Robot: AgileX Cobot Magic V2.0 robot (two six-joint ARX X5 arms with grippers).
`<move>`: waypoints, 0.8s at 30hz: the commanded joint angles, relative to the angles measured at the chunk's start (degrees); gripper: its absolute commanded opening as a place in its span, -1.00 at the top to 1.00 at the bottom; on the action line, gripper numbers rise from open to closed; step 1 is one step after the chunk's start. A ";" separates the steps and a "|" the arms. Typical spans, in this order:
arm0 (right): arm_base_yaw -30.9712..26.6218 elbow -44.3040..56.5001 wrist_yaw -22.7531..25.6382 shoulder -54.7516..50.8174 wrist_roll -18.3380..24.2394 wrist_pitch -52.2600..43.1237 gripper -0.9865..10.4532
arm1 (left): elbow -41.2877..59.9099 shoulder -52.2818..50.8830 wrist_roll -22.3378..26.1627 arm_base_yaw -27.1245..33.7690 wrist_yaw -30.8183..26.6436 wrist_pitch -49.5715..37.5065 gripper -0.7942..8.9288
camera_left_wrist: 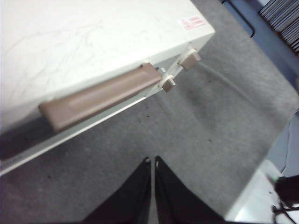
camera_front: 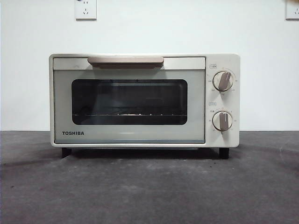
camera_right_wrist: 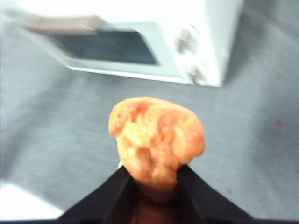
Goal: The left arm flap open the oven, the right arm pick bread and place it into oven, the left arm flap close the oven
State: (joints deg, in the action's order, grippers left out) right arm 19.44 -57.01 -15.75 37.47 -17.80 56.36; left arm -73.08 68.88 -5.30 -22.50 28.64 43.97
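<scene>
surface: dark grey mat (camera_front: 149,186) over the table, plain white wall (camera_front: 187,28) behind. Two wall sockets in the front view, one at 11 o'clock (camera_front: 86,8), one cut off at 1 o'clock (camera_front: 292,9).
oven: cream TOSHIBA toaster oven (camera_front: 145,100) dead centre in the front view, standing on black feet. Door shut, flush with the body.
window: dark glass (camera_front: 129,101), wire rack visible inside.
handle: beige bar (camera_front: 125,61) along the top of the door, 12 o'clock from the window.
knobs: two beige knobs, upper (camera_front: 223,80) and lower (camera_front: 223,121), at 3 o'clock of the door.
left gripper: (camera_left_wrist: 153,161) above the mat in front of the oven, looking down at its top and handle (camera_left_wrist: 100,95). Jaws pressed together, a thin slit between the tips, nothing in them. Clear of the handle, no contact.
right gripper: (camera_right_wrist: 154,175) above the mat, out in front of the oven (camera_right_wrist: 140,42), well apart from it. Jaws clamped on the lower end of the bread.
bread: golden-orange lumpy bun (camera_right_wrist: 156,140), sticking up out of the right gripper, off the mat. Oven in this view is blurred.
front view arms: neither arm shows there.
</scene>
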 commanded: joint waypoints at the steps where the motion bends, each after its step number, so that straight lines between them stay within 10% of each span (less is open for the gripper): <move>1: 0.31 -0.96 -1.66 -2.45 0.33 -0.42 0.66 | -3.67 4.55 3.45 -1.95 -2.67 -0.22 0.81; 24: 0.31 -0.96 -3.98 -11.50 -3.23 -0.13 0.66 | -6.75 18.16 13.66 -4.90 -11.15 -8.07 0.81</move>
State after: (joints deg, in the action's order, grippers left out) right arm 19.46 -57.01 -19.53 25.85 -20.23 56.58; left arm -78.39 85.97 7.60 -27.14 17.67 36.27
